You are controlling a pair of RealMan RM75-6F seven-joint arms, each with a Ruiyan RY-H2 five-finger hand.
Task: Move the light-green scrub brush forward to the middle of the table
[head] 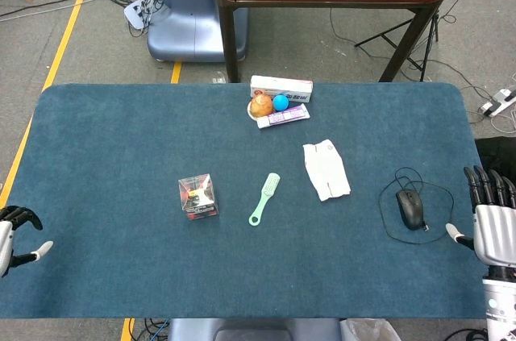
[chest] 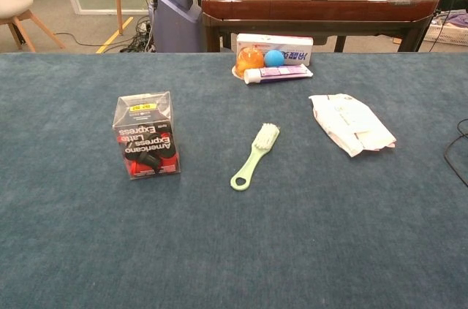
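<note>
The light-green scrub brush lies flat near the middle of the table, bristle end pointing away from the robot and slightly right, loop handle toward the near edge; no hand touches it. To its left stands a clear box with red and black print, close by but apart from it. To its right lies a white packet, also apart. Further back, near the far edge, a white carton, an orange ball, a blue ball and a tube sit bunched together. A black mouse with its looped cable rests toward the right side. The right hand hangs at the right edge, fingers straight and spread, holding nothing. The left hand is at the left edge, only partly in view, fingers curled somewhat, nothing in it; how far it is closed cannot be told
</note>
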